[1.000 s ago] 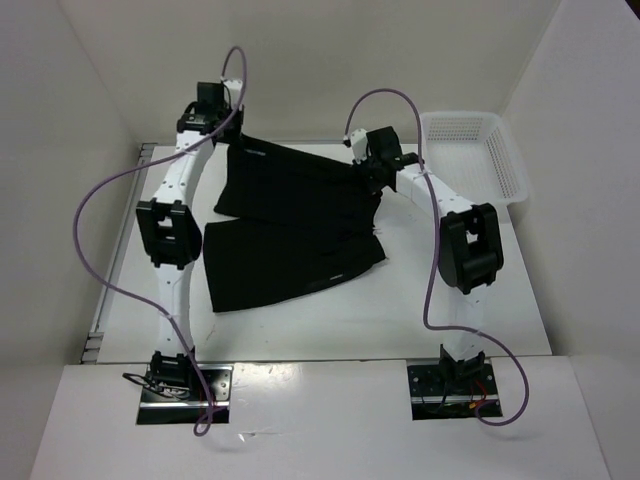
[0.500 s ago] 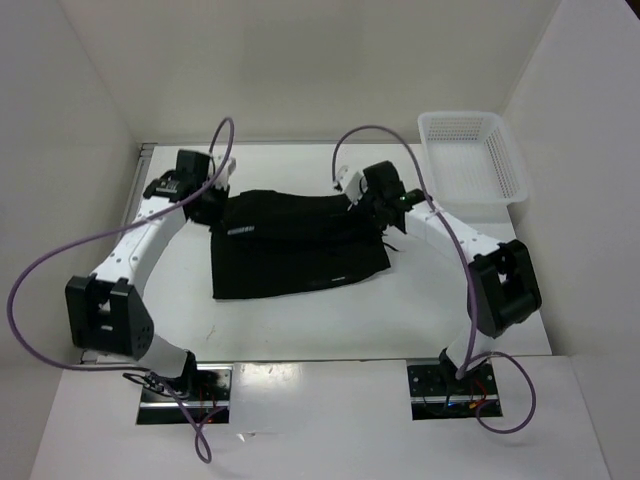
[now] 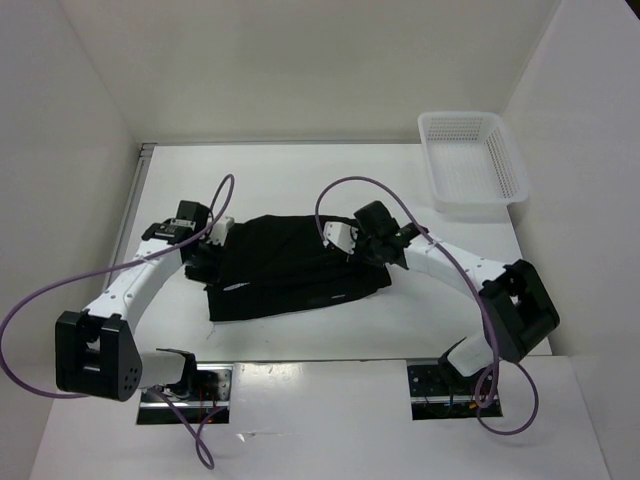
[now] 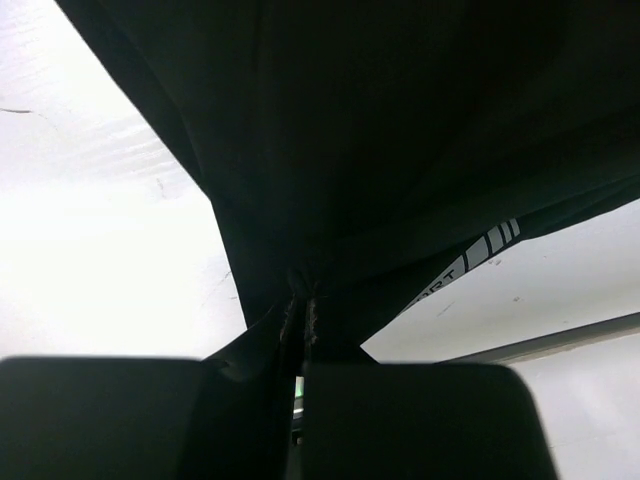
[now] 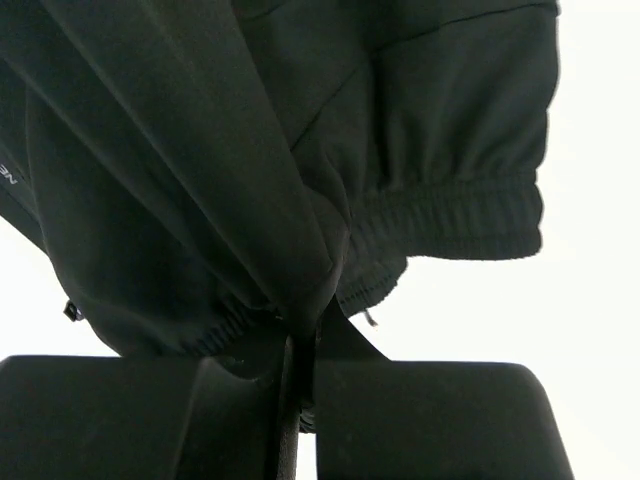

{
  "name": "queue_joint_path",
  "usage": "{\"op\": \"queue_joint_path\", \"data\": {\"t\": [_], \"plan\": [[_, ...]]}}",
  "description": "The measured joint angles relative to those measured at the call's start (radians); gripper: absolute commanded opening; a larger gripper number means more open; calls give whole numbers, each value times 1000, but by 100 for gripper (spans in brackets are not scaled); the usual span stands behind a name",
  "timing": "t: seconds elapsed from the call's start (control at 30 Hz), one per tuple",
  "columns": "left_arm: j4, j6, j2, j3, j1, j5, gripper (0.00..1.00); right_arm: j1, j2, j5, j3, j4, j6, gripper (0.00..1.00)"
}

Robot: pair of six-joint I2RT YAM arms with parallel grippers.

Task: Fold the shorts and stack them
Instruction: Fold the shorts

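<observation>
Shorts [image 3: 290, 272], black with an elastic waistband, are lying doubled on the counter [image 3: 300, 180]; left claw [image 3: 207, 258] and right claw [image 3: 350, 245] are each pinching fabric.

Top view: left hand [image 3: 205, 252] tips buried in the left edge of the shorts [image 3: 290, 265], can't be seen. Right hand [image 3: 352, 243] tips hidden under its own wrist body and bunched cloth. Pale logo [image 3: 322, 297] near the hem is too small to read. Lower layer mostly covered by the folded-over upper layer.
Left wrist view: cloth runs off the top and right edges. White lettering [image 4: 470, 262] is partly tucked behind a fold, not readable in full. Fingers [image 4: 140, 420] are blurred dark blocks, cut by the bottom edge.
Right wrist view: cloth cut by the top and left edges. Pale letters [image 5: 8, 178] clipped at the left edge. Same blurred blocks along the bottom, pinch point lost in folds.
</observation>
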Motion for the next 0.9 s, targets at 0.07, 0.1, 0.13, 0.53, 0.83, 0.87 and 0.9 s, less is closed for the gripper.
{"op": "queue_joint_path", "data": {"t": [0.07,0.1,0.13,0.53,0.83,0.87,0.9], "plan": [[-13,0,-2,16,0,-5,0,0,-24,1,1,0,-15,0],[-16,0,-2,27,0,-8,0,2,-38,2,1,-3,-23,2],[-20,0,-3,39,0,-13,0,6,-52,3,1,-10,-33,2],[-122,10,21,-47,-99,-107,44,76,-137,0,-87,-164,-148,63],[-177,9,-29,29,-95,-59,51,92,-216,-157,30,-399,-182,63],[-164,9,-27,44,-90,-58,51,103,-249,-173,60,-393,-164,57],[-147,9,-18,51,-86,-59,51,120,-282,-186,87,-374,-143,54]]}}
